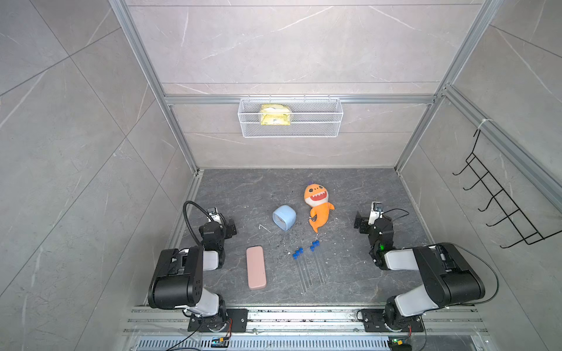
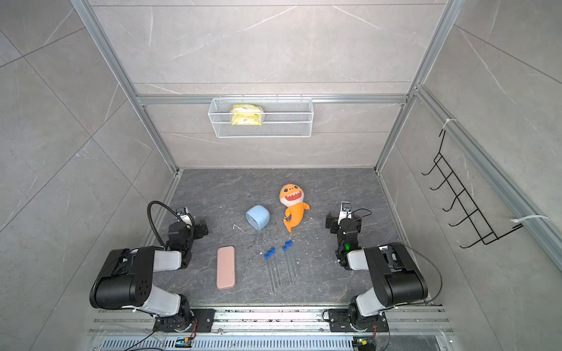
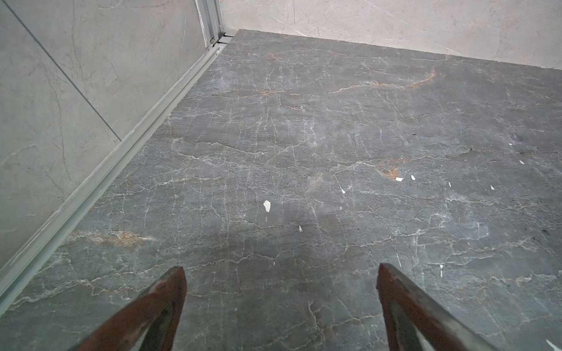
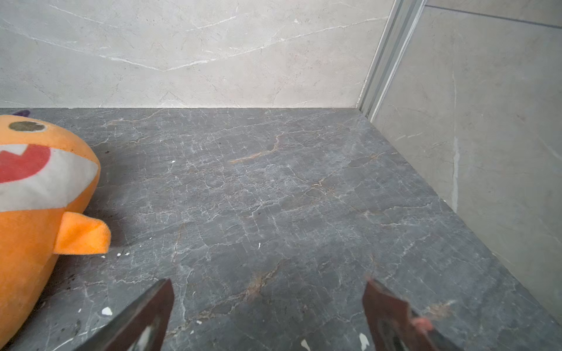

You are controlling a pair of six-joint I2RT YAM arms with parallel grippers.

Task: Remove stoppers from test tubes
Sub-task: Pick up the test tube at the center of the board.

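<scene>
Several test tubes [image 1: 305, 273] [image 2: 276, 273], thin and clear, lie side by side in two groups on the dark stone floor near the front middle. Each carries a small bright blue stopper [image 1: 298, 252] [image 2: 269, 253] on its far end. My left gripper [image 1: 228, 226] [image 2: 201, 226] hovers at the left, well away from the tubes, and stands open in the left wrist view [image 3: 280, 269] with only bare floor between its fingers. My right gripper [image 1: 361, 221] [image 2: 331, 223] sits at the right, likewise open [image 4: 267, 282] and empty. Neither wrist view shows tubes or stoppers.
A pink oblong case [image 1: 256, 271] lies left of the tubes. Behind them are a pale blue cup [image 1: 284, 217] on its side and an orange shark plush [image 1: 317, 206] [image 4: 36, 197]. A wire basket [image 1: 319, 124] hangs on the back wall, and a black hook rack [image 1: 501, 206] on the right wall.
</scene>
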